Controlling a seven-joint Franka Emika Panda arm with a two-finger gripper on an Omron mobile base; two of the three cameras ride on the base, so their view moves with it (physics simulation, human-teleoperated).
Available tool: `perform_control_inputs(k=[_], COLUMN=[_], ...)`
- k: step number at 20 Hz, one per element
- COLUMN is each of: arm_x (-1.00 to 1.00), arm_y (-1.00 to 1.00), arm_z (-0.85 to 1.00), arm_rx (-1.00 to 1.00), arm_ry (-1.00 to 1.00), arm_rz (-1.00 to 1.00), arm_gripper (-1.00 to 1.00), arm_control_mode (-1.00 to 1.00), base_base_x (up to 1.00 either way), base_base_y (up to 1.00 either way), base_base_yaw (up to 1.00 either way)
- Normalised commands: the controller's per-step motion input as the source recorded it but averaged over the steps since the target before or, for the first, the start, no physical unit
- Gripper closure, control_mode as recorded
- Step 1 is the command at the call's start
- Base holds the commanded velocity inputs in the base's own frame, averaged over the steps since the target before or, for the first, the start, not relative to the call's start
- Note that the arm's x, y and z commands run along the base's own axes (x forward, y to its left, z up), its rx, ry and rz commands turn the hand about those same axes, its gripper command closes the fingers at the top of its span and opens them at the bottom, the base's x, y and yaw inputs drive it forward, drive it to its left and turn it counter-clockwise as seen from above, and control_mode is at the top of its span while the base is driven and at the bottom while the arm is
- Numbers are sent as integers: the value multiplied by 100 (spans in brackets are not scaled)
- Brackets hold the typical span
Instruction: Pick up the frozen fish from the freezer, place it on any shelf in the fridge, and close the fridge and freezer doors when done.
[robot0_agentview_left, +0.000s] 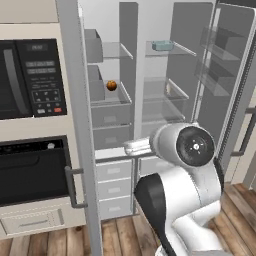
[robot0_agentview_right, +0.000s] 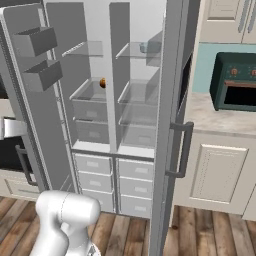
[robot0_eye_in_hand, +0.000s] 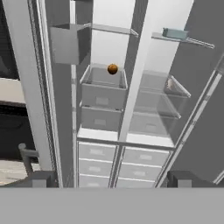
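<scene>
fish: frozen fish (robot0_eye_in_hand: 175, 33) upper right of hand view, lying on top glass shelf (robot0_eye_in_hand: 197, 42)
handling: likely rigid, light, slick; pinch across narrow sides
gripper (robot0_eye_in_hand: 109, 178): jaws spread, empty

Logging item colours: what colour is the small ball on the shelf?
Orange; the ball shows best in the hand view.

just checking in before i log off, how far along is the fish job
Done: both doors stand open. The frozen fish lies on an upper shelf in the right compartment; the orange ball is in the left one. In hand: nothing between the fingers. Left: closing the doors.
</scene>
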Motion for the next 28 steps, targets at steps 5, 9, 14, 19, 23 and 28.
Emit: perform_control_inputs(k=[5,9,14,19,23,28], arm_x=[-30,-3,74,88,76,46], arm_y=[100,100,100,86,41,27], arm_z=[-12,-49,-14,-2,-10,-30], arm_rx=[0,11,3,0,0,1], arm_ry=[-29,-25,-14,-6,-2,0], arm_rz=[-23,-30,-39,-42,-23,-4], arm_gripper=[-100,-100,-100,-100,-100,-100], arm_control_mode=[-100,-100,-100,-100,-100,-100], base_base_x=[0,0,0,0,0,0], base_base_y=[0,0,0,0,0,0], base_base_yaw=[0,0,0,0,0,0])
